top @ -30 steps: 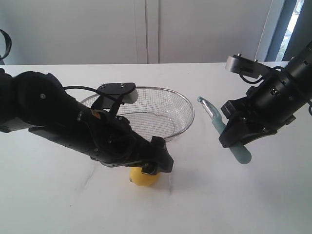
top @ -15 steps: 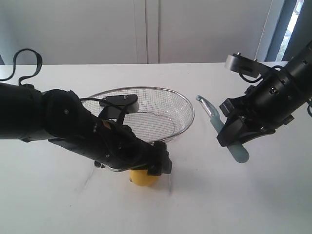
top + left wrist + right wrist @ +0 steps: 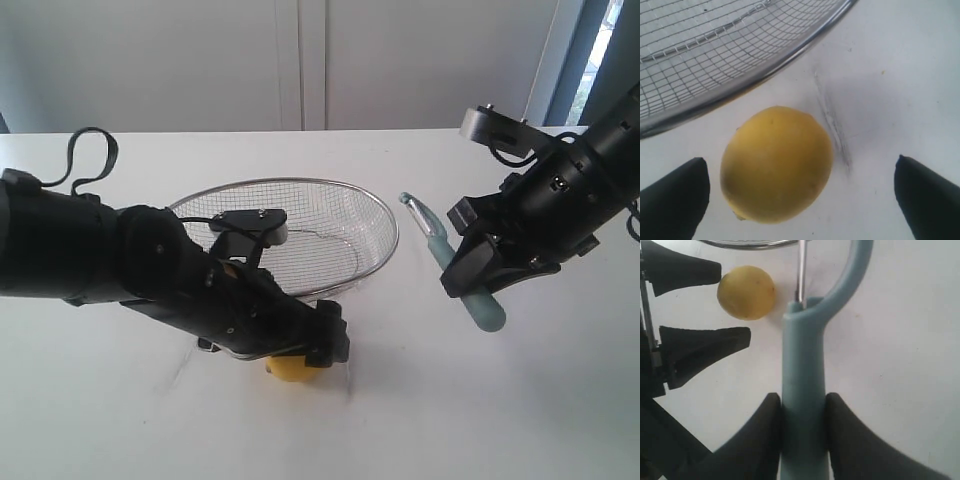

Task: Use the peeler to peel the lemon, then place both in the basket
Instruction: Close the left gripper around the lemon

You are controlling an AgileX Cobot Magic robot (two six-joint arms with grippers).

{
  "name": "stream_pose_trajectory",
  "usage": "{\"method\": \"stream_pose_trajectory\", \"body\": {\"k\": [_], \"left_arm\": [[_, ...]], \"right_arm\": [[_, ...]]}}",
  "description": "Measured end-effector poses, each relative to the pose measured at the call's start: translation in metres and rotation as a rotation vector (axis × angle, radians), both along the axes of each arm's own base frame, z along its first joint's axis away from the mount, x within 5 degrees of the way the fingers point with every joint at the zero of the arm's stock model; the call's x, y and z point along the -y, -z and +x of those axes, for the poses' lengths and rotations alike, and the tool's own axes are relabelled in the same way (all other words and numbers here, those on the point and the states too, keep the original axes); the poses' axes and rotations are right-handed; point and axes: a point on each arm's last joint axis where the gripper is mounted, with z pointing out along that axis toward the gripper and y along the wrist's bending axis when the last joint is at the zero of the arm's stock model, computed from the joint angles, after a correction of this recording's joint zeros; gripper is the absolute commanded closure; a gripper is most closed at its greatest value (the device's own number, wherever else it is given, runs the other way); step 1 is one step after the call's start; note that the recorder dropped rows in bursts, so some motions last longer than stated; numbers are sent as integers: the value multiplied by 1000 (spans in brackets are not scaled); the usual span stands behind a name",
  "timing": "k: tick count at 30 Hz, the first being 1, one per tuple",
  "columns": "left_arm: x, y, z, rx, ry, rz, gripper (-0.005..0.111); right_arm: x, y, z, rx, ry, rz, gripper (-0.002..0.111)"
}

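White table (image 3: 480,400) bearing lemon (image 3: 776,164) just beside basket (image 3: 290,181). Left gripper (image 3: 800,172), jaws wide apart, straddles the lemon; right gripper (image 3: 802,405) clamps the peeler (image 3: 802,350) by its handle.

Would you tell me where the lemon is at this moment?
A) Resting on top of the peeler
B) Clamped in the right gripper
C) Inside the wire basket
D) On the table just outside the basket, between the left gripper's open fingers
D: the lemon lies on the table beside the basket, between the spread fingers of the left gripper, while the right gripper holds only the peeler.
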Motion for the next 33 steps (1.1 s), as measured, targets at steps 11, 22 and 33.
{"method": "stream_pose_trajectory", "body": {"k": [11, 22, 33], "left_arm": [[2, 13, 7, 25, -19, 16, 2], [3, 26, 10, 21, -30, 36, 2], [3, 26, 10, 24, -30, 36, 18]], "right_arm": [[0, 0, 0, 0, 2, 4, 108], [0, 0, 0, -1, 2, 6, 108], [-2, -1, 0, -3, 11, 25, 108]]}}
